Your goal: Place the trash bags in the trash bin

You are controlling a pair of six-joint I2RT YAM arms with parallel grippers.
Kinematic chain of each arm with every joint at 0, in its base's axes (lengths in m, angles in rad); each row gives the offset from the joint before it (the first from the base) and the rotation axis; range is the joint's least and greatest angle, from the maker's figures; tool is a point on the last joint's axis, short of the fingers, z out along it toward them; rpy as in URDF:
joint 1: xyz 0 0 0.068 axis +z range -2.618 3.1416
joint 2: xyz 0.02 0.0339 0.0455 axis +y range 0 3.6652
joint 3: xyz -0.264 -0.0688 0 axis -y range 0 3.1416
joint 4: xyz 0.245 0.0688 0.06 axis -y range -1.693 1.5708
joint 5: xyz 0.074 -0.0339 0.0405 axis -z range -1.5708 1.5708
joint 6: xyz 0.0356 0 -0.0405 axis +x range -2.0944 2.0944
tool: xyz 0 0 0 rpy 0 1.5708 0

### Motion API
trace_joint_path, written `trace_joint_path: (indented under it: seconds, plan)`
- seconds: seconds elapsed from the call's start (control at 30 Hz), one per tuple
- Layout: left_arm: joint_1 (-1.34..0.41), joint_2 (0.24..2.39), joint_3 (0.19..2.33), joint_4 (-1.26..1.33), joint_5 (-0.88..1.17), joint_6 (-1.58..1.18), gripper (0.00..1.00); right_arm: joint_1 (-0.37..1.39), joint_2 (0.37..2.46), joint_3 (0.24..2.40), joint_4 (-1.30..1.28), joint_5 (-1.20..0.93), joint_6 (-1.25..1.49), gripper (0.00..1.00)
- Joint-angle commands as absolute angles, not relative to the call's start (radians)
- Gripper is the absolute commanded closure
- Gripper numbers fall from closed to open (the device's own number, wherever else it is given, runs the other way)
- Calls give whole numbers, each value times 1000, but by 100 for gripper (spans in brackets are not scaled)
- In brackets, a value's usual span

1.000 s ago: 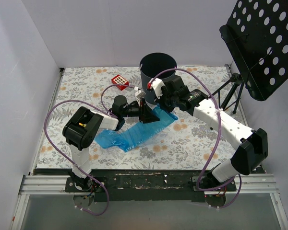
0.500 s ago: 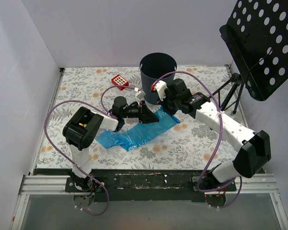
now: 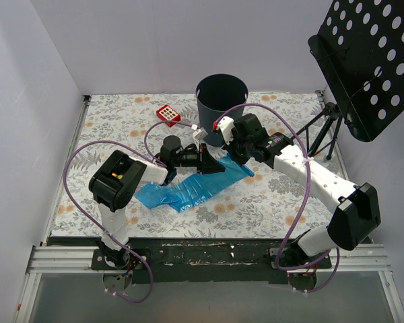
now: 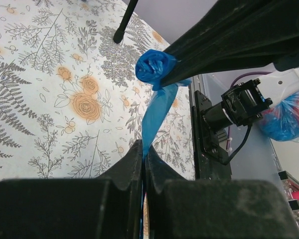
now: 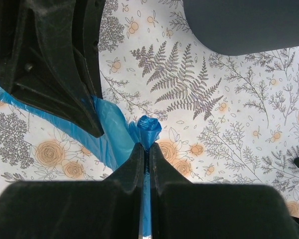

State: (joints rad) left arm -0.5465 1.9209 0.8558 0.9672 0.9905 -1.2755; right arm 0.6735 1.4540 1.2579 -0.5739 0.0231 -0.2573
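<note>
Floral cloth covered your worktop (image 3: 269, 195), with plain white walls (image 3: 155, 40) around it. Your left claw (image 4: 143, 149) was pinched shut on the trash bag (image 3: 188, 190), the film trailing behind it. Your right claw (image 5: 144, 149) was clamped on the bunched end just ahead, likely so you could gather the sheet between them. Beyond the right claw stood the trash bin (image 3: 221, 94), seemingly within lifting reach.
</note>
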Motion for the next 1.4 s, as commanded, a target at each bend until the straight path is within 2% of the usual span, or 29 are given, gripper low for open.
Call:
trace_joint_path:
  seconds: [0.0, 0.3, 0.63, 1.0, 1.37]
  plan:
    - [-551, 1899, 888, 905, 951, -1210, 100, 670, 1419, 1253, -554, 25, -226, 99]
    - [-601, 1823, 893, 712, 922, -964, 100, 663, 1520, 1241, -583, 161, -34, 99]
    - [-707, 1686, 839, 555, 785, -615, 100, 555, 1624, 1200, -572, 69, 112, 99]
    - [-741, 1628, 825, 649, 689, -647, 100, 468, 1649, 1098, -542, 84, 175, 99]
    - [-753, 1605, 815, 643, 689, -698, 100, 425, 1632, 1023, -496, 94, 183, 99]
